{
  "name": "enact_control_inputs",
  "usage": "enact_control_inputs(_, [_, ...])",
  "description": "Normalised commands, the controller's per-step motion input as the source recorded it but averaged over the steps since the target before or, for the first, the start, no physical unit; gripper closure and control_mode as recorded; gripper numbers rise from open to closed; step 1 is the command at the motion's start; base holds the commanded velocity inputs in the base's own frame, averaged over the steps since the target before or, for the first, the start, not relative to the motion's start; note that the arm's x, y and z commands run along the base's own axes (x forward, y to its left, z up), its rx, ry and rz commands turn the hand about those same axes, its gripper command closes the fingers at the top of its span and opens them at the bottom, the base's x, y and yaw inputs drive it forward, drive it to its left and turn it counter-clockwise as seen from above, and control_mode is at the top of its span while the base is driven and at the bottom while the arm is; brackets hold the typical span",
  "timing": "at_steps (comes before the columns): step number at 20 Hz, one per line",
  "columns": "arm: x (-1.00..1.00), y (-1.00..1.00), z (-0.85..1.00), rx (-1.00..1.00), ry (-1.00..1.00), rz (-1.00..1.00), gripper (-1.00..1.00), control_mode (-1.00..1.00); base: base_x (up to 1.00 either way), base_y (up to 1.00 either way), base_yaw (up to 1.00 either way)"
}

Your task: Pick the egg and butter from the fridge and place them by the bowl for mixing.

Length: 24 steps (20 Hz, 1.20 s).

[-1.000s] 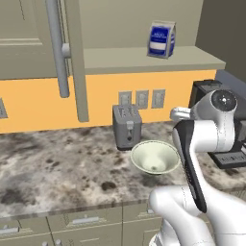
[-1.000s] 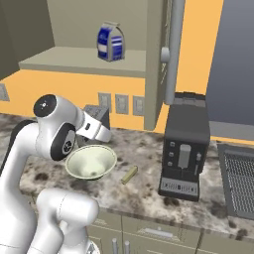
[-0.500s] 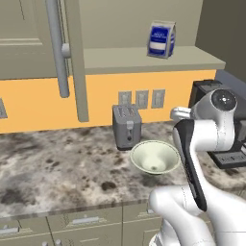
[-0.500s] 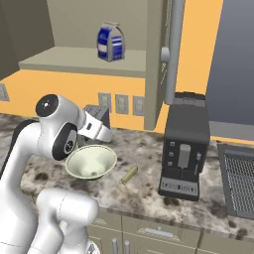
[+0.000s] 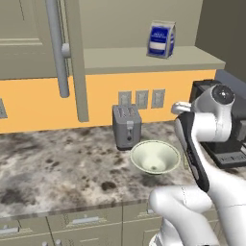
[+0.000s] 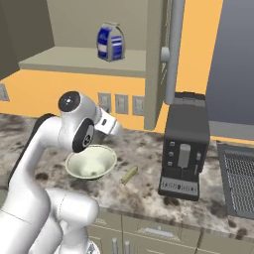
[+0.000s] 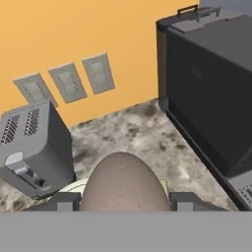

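Gripper (image 7: 124, 203) jaws pinch the egg (image 7: 123, 184) above the worktop (image 7: 147, 133), right of the toaster (image 7: 32, 147) (butter (image 6: 130, 173) lies right of the bowl (image 6: 91, 162)).

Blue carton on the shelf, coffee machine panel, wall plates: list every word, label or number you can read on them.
Carton: blue and white label, print too blurred to read.
Coffee machine: buttons on the front panel, no legible marks.
Wall plates: blank, no text.
Toaster: no lettering visible.
Nothing readable anywhere.
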Motion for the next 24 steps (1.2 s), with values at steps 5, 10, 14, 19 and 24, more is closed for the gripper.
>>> enact_control_inputs(5, [0.12,-0.22,-0.4,0.0,0.09,0.0,1.0,-1.0,0.0,0.0,0.0])
enact_control_inputs(10, [0.12,-0.17,-0.4,0.01,0.13,-0.08,1.0,-1.0,0.0,0.0,0.0])
enact_control_inputs(14, [0.34,-0.02,-0.27,0.01,0.06,-0.05,1.0,-1.0,0.0,0.0,0.0])
enact_control_inputs(19, [0.4,-0.01,-0.24,0.08,0.0,0.0,1.0,-1.0,0.0,0.0,0.0])
enact_control_inputs(24, [0.32,-0.01,-0.25,0.06,0.01,0.0,1.0,-1.0,0.0,0.0,0.0])
